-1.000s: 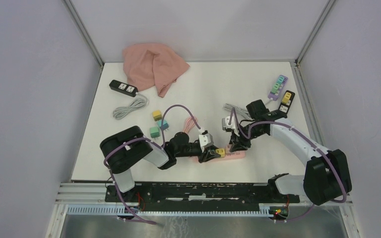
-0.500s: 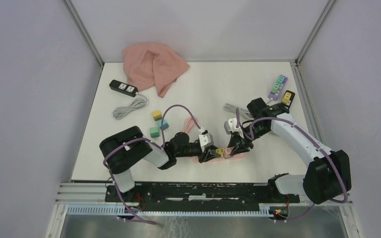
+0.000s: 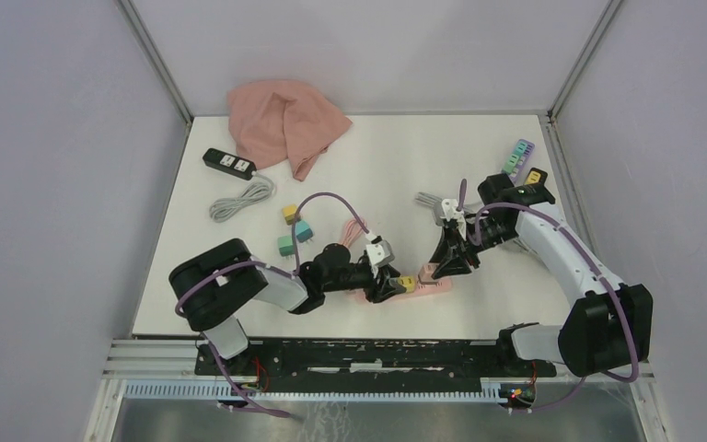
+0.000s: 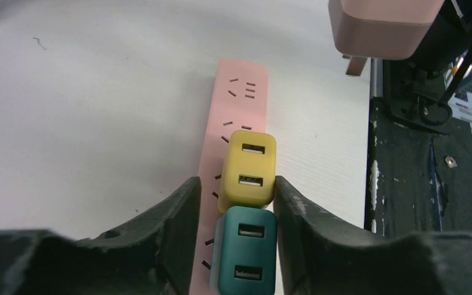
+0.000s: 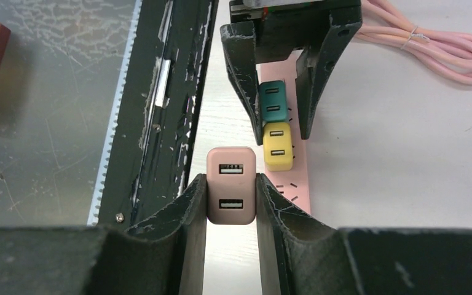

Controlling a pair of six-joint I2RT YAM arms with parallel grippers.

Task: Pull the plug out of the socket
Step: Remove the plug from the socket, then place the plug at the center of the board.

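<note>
A pink power strip lies near the table's front edge. A yellow plug and a teal plug sit in it. My left gripper straddles the strip, its fingers half open around the two plugs. My right gripper is shut on a pink plug and holds it in the air, clear of the strip, with its prongs showing in the left wrist view. In the top view the right gripper hangs just above the strip's right end.
The strip's pink cable is coiled behind the left gripper. Loose plugs lie left of centre. A black power strip with grey cable, a pink cloth and a purple strip lie at the back. The metal rail runs along the front edge.
My right gripper closed on the pink plug at the strip, pulled it out and lifted it up. The left gripper stayed on the strip.
</note>
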